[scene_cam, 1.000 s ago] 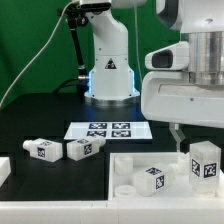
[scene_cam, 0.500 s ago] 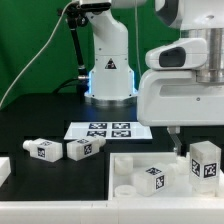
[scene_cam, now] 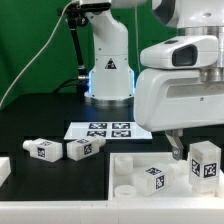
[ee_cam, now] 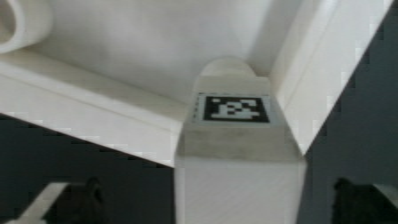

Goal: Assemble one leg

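Note:
An upright leg (scene_cam: 205,162), a stubby white block with a square tag, stands on the white panel (scene_cam: 120,165) at the exterior view's right. My gripper (scene_cam: 196,148) hangs over it, open, and one finger (scene_cam: 176,148) shows beside the leg. In the wrist view the same leg (ee_cam: 231,150) stands between my two dark fingers (ee_cam: 71,200), apart from both, with the gripper (ee_cam: 217,205) straddling it. Another leg (scene_cam: 152,178) lies on the panel. Two more legs (scene_cam: 43,149) (scene_cam: 83,149) lie on the black table at the left.
The marker board (scene_cam: 105,130) lies flat behind the legs, in front of the robot base (scene_cam: 110,70). Another white part (scene_cam: 3,168) shows at the exterior view's left edge. The panel's raised rim (ee_cam: 107,95) runs close around the upright leg.
My gripper has shifted slightly left and stayed at about the same height around the upright leg. The legs and panel have not moved.

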